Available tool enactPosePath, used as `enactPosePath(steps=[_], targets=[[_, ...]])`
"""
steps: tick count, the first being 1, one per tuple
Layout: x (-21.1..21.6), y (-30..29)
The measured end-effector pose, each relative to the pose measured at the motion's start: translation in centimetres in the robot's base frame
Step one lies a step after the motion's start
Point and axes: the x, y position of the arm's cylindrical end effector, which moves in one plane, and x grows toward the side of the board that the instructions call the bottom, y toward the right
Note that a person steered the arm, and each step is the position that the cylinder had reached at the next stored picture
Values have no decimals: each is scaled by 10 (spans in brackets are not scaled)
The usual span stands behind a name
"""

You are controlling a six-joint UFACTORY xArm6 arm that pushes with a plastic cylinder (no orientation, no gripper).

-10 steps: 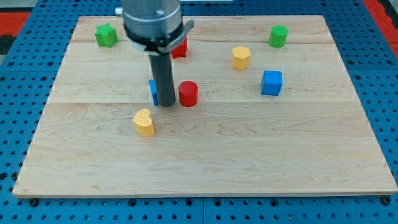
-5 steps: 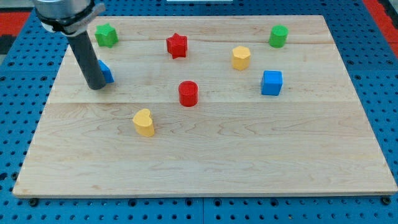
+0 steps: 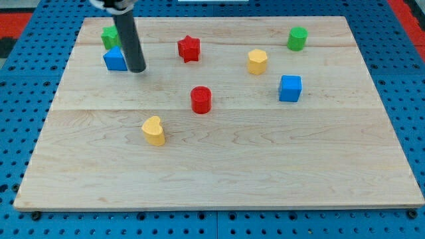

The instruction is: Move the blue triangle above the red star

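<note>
Nearest the view's bottom sat a yellow heart block (image 3: pixel 153 130), then a red cylinder (image 3: pixel 200 99). Farther up, my tip (image 3: pixel 137 69) rested just beside the blue triangle (image 3: pixel 115 59), at its 3 o'clock; the rod carries no claw to open or close. The red star (image 3: pixel 189 48) lay well apart at the triangle's 2 o'clock. Judging by this, the triangle was not yet above the star; most of the push remained.

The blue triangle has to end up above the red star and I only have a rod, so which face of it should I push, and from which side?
Push the blue triangle on its face toward the view's left, since the red star lies to the view's right. My tip now sits at its right edge, so it probably must circle round first, avoiding the green block just above.
</note>
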Motion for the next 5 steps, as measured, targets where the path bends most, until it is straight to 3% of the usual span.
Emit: enactPosePath(steps=[2, 3, 5], targets=[[27, -34], [4, -104], [-1, -108]])
